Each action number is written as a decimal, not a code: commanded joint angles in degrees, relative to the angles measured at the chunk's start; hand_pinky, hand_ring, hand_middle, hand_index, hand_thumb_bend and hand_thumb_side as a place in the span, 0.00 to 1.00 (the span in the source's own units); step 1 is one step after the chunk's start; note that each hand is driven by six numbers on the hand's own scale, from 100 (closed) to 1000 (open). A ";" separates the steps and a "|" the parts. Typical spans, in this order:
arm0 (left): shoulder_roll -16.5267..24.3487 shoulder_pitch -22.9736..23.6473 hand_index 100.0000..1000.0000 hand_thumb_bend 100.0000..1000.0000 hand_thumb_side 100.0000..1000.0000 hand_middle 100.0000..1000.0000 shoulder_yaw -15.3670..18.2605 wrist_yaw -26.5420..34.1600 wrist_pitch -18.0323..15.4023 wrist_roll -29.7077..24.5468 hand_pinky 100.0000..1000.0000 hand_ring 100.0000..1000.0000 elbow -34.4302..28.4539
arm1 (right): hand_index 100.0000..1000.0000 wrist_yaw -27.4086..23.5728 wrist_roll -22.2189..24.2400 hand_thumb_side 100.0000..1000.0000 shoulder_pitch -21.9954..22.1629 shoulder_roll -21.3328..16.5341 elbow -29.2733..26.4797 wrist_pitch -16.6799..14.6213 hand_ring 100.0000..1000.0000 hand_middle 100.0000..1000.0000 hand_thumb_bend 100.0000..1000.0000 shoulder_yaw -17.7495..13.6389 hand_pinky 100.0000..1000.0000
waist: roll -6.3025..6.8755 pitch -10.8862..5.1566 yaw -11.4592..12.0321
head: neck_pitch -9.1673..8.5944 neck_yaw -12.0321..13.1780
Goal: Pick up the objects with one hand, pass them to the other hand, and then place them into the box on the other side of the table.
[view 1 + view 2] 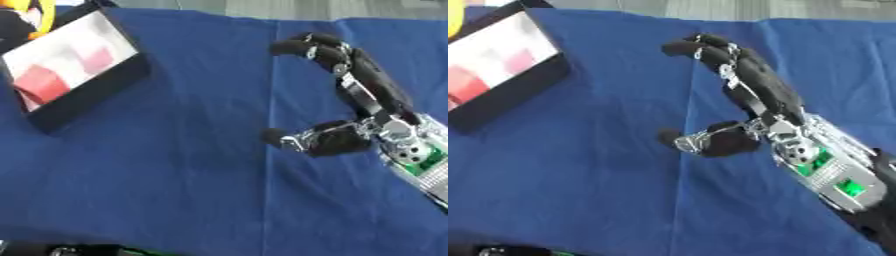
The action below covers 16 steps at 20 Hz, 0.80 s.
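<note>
Right hand [750, 107] above the blue-clothed counter [175, 165], fingers [702, 47] curled but apart from the thumb, empty; black box [79, 75] far left.

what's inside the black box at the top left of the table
Inside the black box lie red-and-white things, too blurred to identify, against a pale floor. The picture edge cuts off the box's far-left part. The right robot hand hangs open over the blue cloth, empty.
</note>
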 commanded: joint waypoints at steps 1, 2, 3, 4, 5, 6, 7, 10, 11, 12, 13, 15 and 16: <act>0.08 -0.43 0.43 0.00 0.08 0.34 2.49 0.22 -0.19 0.84 0.77 0.48 2.66 | 0.80 -1.27 -1.05 0.09 -0.65 -1.22 -1.10 1.29 0.77 0.66 0.60 -1.38 0.82 | -0.78 -1.59 -0.37 | -1.33 1.68; -0.39 -0.55 0.45 0.00 0.07 0.35 2.67 0.14 -0.68 0.90 0.78 0.49 3.91 | 0.79 -1.43 -1.27 0.09 -0.74 -1.19 -1.10 1.55 0.77 0.66 0.60 -1.36 0.82 | -0.84 -1.52 -0.51 | -1.56 2.15; -0.88 -0.72 0.47 0.00 0.06 0.38 2.80 -0.08 -1.38 0.99 0.79 0.50 5.27 | 0.79 -1.49 -1.46 0.09 -0.77 -1.16 -1.10 1.67 0.77 0.66 0.60 -1.33 0.82 | -0.88 -1.47 -0.63 | -1.78 2.68; -1.38 -0.89 0.48 0.00 0.05 0.39 2.92 -0.35 -2.15 1.06 0.79 0.50 6.64 | 0.79 -1.51 -1.65 0.09 -0.78 -1.13 -1.10 1.65 0.77 0.66 0.60 -1.31 0.82 | -0.93 -1.43 -0.77 | -2.08 3.42; -1.86 -1.14 0.48 0.00 0.05 0.39 3.01 -0.65 -3.03 1.12 0.79 0.51 8.12 | 0.79 -1.51 -1.82 0.09 -0.77 -1.12 -1.10 1.56 0.77 0.66 0.60 -1.30 0.82 | -0.97 -1.41 -0.87 | -2.31 3.99; -2.47 -1.52 0.49 0.00 0.05 0.40 3.10 -0.84 -3.96 1.21 0.80 0.52 9.65 | 0.79 -1.52 -2.03 0.09 -0.73 -1.11 -1.10 1.48 0.77 0.65 0.60 -1.35 0.81 | -1.03 -1.38 -0.96 | -2.65 4.62; -3.05 -1.94 0.50 0.00 0.05 0.41 3.18 -0.93 -4.85 1.36 0.81 0.52 11.03 | 0.79 -1.56 -2.25 0.08 -0.67 -1.11 -1.10 1.46 0.77 0.65 0.60 -1.41 0.81 | -1.08 -1.35 -1.01 | -2.89 5.02; -4.39 -2.73 0.55 0.00 0.03 0.46 3.49 -1.33 -7.59 2.10 0.82 0.55 14.53 | 0.79 -1.63 -2.92 0.08 -0.42 -1.05 -1.10 1.52 0.76 0.65 0.59 -1.50 0.81 | -1.28 -1.21 -1.21 | -3.44 5.83; -4.74 -2.87 0.60 0.00 0.03 0.51 3.73 -1.55 -8.49 2.28 0.83 0.58 15.83 | 0.79 -1.60 -3.09 0.08 -0.33 -1.00 -1.10 1.51 0.76 0.65 0.59 -1.49 0.81 | -1.35 -1.16 -1.28 | -3.55 6.03; -5.04 -2.96 0.69 0.00 0.03 0.59 4.03 -1.91 -9.37 2.49 0.85 0.64 17.18 | 0.78 -1.56 -3.20 0.08 -0.24 -0.98 -1.10 1.50 0.76 0.64 0.59 -1.45 0.81 | -1.40 -1.12 -1.34 | -3.57 6.11; -5.26 -3.02 0.76 0.00 0.13 0.69 4.29 -2.46 -10.13 2.70 0.87 0.71 18.53 | 0.78 -1.51 -3.28 0.08 -0.14 -0.96 -1.10 1.47 0.76 0.64 0.59 -1.41 0.81 | -1.42 -1.08 -1.39 | -3.55 6.16; -5.54 -3.22 0.88 0.07 0.48 0.80 4.43 -4.03 -11.22 3.06 0.92 0.80 20.88 | 0.78 -1.51 -3.40 0.08 0.05 -0.91 -1.10 1.52 0.76 0.64 0.59 -1.33 0.80 | -1.39 -1.02 -1.40 | -3.44 6.21; -5.62 -3.29 0.91 0.19 0.64 0.81 4.41 -4.91 -11.52 3.25 0.93 0.83 21.62 | 0.78 -1.62 -3.46 0.09 0.11 -0.86 -1.10 1.62 0.76 0.64 0.58 -1.31 0.80 | -1.35 -0.99 -1.37 | -3.40 6.17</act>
